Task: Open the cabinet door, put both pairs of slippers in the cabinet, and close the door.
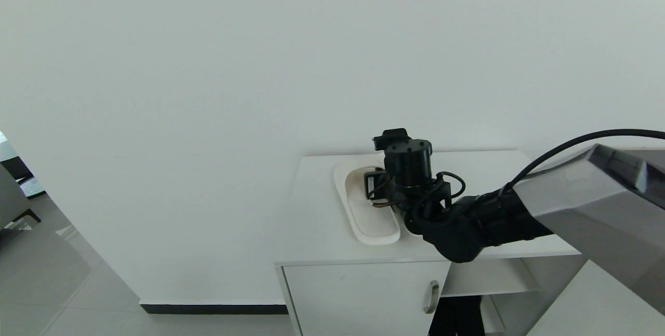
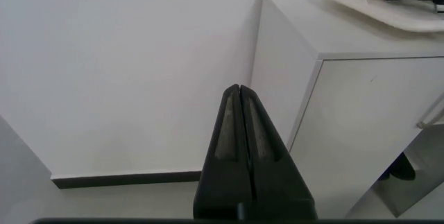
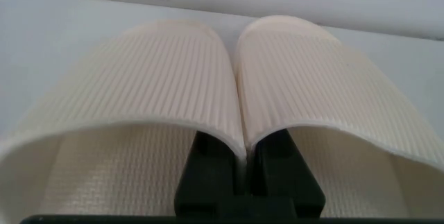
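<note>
A pair of cream slippers lies side by side on top of the white cabinet. In the head view one slipper shows and my right arm covers the other. My right gripper is shut on the two touching inner edges of the slippers' uppers, its fingers reaching in under them. The same gripper hangs over the cabinet top. My left gripper is shut on nothing, held out in front, short of the cabinet, where a slipper's edge pokes over the top.
The cabinet's left door with its metal handle stands closed. To its right, open shelves show. A white wall runs behind the cabinet, with a dark skirting at the floor. Open floor lies to the left.
</note>
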`<state>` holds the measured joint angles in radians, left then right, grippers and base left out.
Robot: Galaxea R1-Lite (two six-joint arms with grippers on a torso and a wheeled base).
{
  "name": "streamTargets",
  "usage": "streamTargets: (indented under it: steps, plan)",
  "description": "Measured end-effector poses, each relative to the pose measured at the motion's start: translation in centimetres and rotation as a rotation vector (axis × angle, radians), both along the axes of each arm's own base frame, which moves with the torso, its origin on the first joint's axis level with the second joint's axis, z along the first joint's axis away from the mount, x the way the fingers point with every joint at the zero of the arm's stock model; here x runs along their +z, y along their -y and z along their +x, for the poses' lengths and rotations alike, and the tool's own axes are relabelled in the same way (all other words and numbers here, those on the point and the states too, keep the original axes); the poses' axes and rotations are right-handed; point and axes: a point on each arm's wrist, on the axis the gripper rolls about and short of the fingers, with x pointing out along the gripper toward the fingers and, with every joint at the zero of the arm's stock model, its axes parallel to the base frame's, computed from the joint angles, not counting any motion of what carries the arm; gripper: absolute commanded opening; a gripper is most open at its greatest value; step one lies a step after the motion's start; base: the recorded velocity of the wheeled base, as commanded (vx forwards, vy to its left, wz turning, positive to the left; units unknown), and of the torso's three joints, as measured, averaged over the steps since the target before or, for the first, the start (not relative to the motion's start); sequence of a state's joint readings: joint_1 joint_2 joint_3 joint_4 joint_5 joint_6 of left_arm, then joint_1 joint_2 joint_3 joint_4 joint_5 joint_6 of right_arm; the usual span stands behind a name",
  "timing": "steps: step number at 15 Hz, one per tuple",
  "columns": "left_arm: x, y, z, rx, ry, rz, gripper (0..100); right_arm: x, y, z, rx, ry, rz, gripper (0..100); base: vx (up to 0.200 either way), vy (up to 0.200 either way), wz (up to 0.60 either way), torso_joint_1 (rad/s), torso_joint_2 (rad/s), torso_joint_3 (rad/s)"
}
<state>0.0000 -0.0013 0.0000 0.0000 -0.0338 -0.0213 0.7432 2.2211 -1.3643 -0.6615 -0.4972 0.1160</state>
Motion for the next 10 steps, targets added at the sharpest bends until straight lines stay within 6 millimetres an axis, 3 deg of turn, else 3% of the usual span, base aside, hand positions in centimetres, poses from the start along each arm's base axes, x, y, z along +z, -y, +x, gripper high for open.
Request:
streamTargets:
  steps: [4, 8, 10]
  plan:
    - [0.0, 0.0, 0.0, 0.000, 0.000, 0.000, 0, 1.1, 2.3, -6.3, 0.131, -0.081, -0.004, 0, 0.000, 0.000, 0.00, 0.000, 0.00, 0.000]
    - [0.0, 0.0, 0.0, 0.000, 0.000, 0.000, 0, 2.2, 5.5, -12.2, 0.315, -0.138, 0.003, 0, -0.200, 0.000, 0.00, 0.012, 0.01, 0.005]
    - [0.0, 0.0, 0.0, 0.000, 0.000, 0.000, 0, 3.0, 6.2, -13.5, 0.363, -0.133, 0.022, 0, -0.200, 0.000, 0.00, -0.007, 0.00, 0.002]
